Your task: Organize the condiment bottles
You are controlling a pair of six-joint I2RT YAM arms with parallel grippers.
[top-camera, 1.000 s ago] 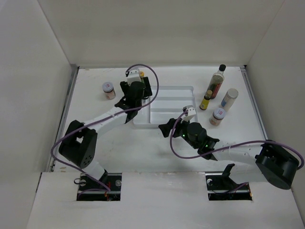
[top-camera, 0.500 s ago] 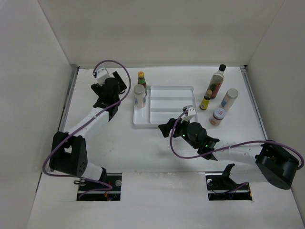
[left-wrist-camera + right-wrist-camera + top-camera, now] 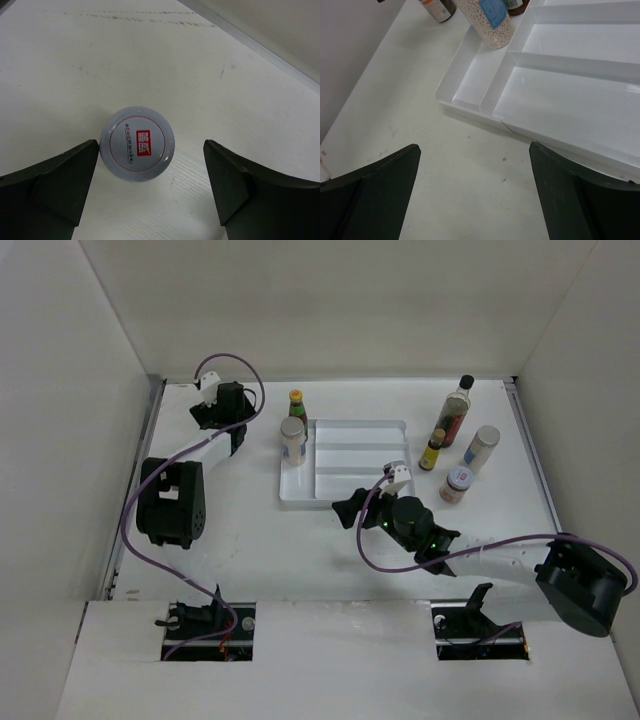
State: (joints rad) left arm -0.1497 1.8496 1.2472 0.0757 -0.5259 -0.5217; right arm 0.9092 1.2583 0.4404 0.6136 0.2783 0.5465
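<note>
A pale-lidded spice jar with a red label stands on the table between my left gripper's open fingers, close to the left finger. My left gripper hovers above it at the far left of the table; in the top view the arm hides this jar. Another spice jar stands in the left slot of the white tray. A small capped sauce bottle stands behind it. My right gripper is open and empty just before the tray's front edge.
At the right stand a tall dark black-capped bottle, a small yellow-capped bottle, a pale-lidded jar and a red-labelled jar. White walls close in the table on three sides.
My left arm has swung from the tray to the far left and now hovers over the red-labelled jar. The spice jar stays standing in the tray. The right arm has not moved.
</note>
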